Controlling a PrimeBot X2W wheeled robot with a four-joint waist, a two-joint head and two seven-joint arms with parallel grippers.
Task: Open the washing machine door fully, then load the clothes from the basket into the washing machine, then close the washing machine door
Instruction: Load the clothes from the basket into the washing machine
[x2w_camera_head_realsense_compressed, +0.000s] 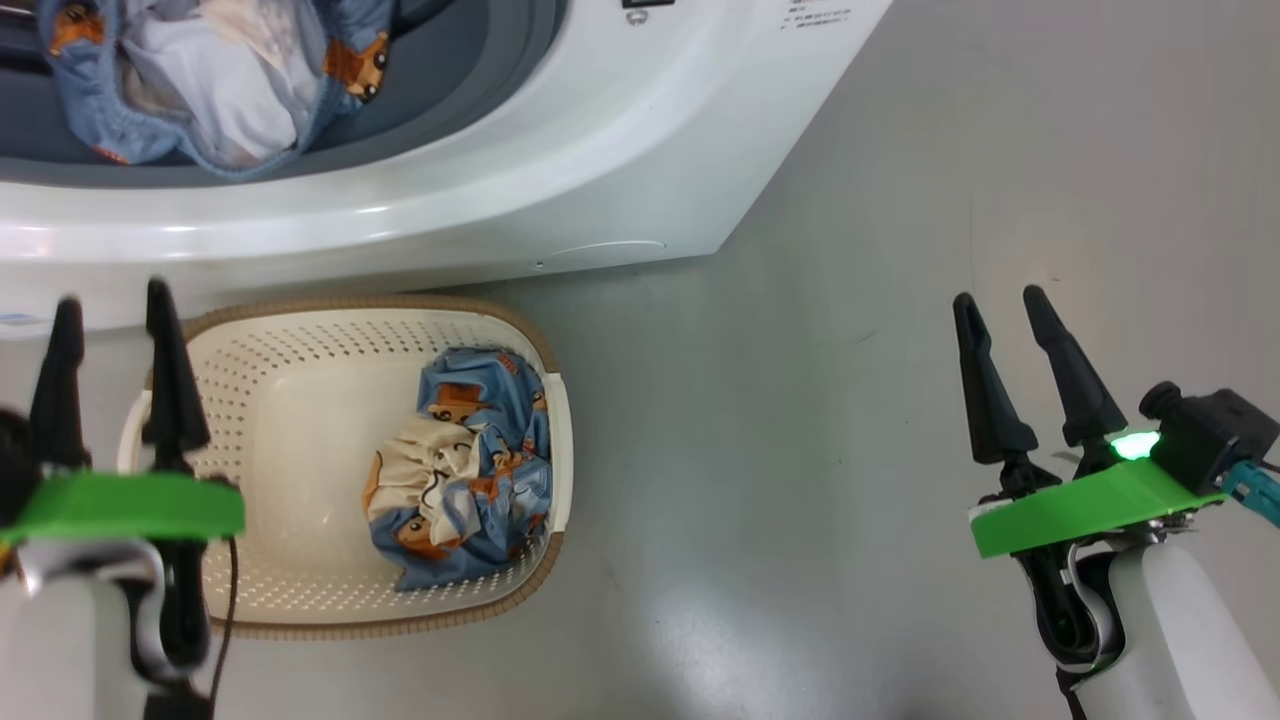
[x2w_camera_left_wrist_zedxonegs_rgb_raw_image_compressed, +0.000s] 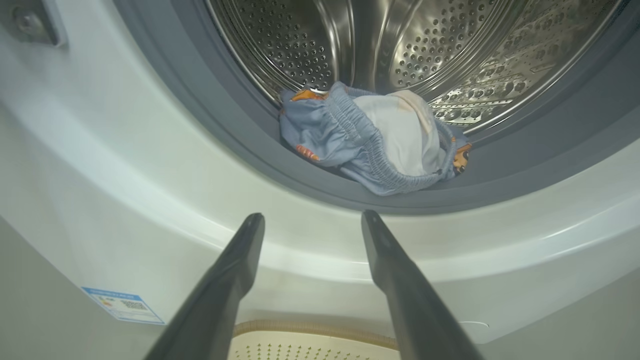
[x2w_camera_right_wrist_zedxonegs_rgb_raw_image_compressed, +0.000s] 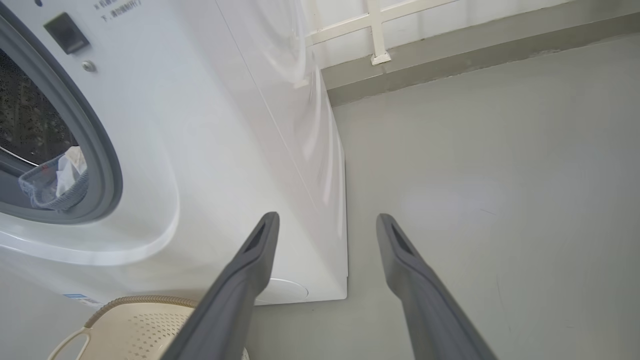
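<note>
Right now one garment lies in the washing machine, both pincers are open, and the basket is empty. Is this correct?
The basket is not empty: the head view shows clothes in it. The garment in the washing machine, the open left pincer and right pincer are right.

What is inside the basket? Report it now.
One crumpled light-blue garment with orange-brown figures and a cream patch lies against the right wall of the basket. Anything beneath that bundle is covered.
</note>
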